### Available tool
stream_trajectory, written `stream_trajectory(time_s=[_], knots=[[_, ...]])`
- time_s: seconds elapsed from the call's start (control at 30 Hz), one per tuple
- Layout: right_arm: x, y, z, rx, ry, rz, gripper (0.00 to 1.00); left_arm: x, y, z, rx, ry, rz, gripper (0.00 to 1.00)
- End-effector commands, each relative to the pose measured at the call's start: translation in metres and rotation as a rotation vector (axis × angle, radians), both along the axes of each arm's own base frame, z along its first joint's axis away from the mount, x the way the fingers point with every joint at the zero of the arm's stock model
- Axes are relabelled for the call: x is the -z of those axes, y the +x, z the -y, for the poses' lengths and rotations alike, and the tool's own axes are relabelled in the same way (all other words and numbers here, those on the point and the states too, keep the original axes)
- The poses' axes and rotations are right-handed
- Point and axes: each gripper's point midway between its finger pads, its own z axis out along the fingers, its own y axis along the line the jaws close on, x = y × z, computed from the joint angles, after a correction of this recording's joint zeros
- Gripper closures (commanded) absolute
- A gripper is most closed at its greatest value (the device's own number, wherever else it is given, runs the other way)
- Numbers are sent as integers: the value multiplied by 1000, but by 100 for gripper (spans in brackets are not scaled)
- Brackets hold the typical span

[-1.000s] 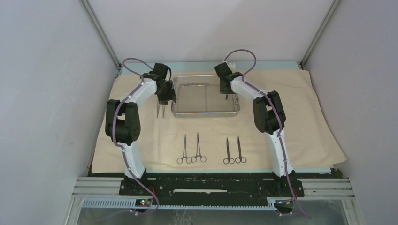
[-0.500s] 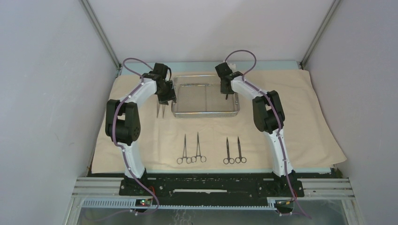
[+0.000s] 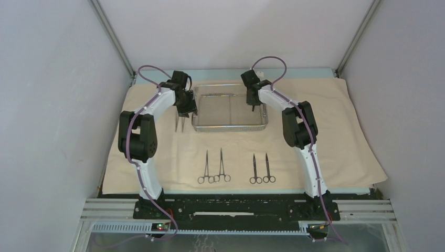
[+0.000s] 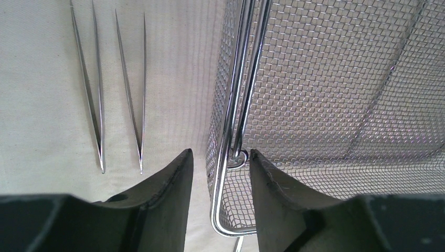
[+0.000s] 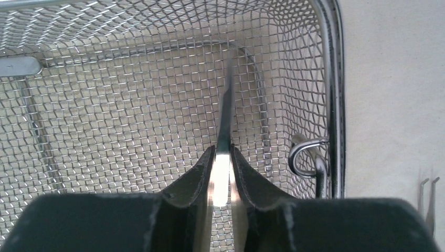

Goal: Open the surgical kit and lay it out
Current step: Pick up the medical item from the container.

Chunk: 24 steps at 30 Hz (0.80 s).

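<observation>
Straddling the left end of the mesh tray (image 4: 341, 79), the left gripper (image 4: 220, 153) holds its jaws roughly half open. One dark finger is outside the end wall and one inside, and the tray's wire handle (image 4: 226, 126) runs up between them. A gap shows on either side of the wire, so nothing is gripped. Just left of that end, two slim tweezers (image 4: 101, 155) lie side by side on the beige cloth (image 3: 336, 142), apart from the tray.

The right gripper (image 5: 221, 151) is down inside the tray at its right end. Its jaws are nearly together, pinched on a thin bright steel strip (image 5: 226, 115) that stands on edge between the fingertips (whether it belongs to the tray I cannot tell). Beside it, a small steel loop (image 5: 302, 155) sits on the tray's right wall.

From above, the cloth lies unfolded across the table and the tray sits toward its far side, between the two arms. Four ring-handled instruments (image 3: 221, 163) lie in a row nearer the bases. They form two close pairs, rings toward the near edge, well apart from the tray.
</observation>
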Motion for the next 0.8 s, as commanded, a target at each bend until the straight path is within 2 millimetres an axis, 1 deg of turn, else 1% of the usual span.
stream_trajectory(time_s=[0.0, 0.1, 0.3, 0.47, 0.6, 0.7, 0.77], knots=[[-7, 11, -7, 8, 52, 27, 79, -15, 12, 5, 10, -13, 54, 52], [-17, 12, -15, -18, 66, 45, 88, -15, 13, 5, 10, -14, 55, 52], [-49, 13, -31, -95, 76, 109, 98, -19, 14, 5, 9, -17, 66, 52], [-74, 11, -43, -162, 86, 161, 100, -25, 16, 5, 6, -20, 85, 51], [-87, 8, -48, -197, 101, 186, 100, -31, 17, 3, 0, -24, 101, 47], [-96, 4, -53, -235, 126, 202, 100, -39, 20, -2, -14, -24, 124, 44], [-102, -1, -59, -281, 151, 217, 100, -49, 22, -8, -31, -26, 147, 42]])
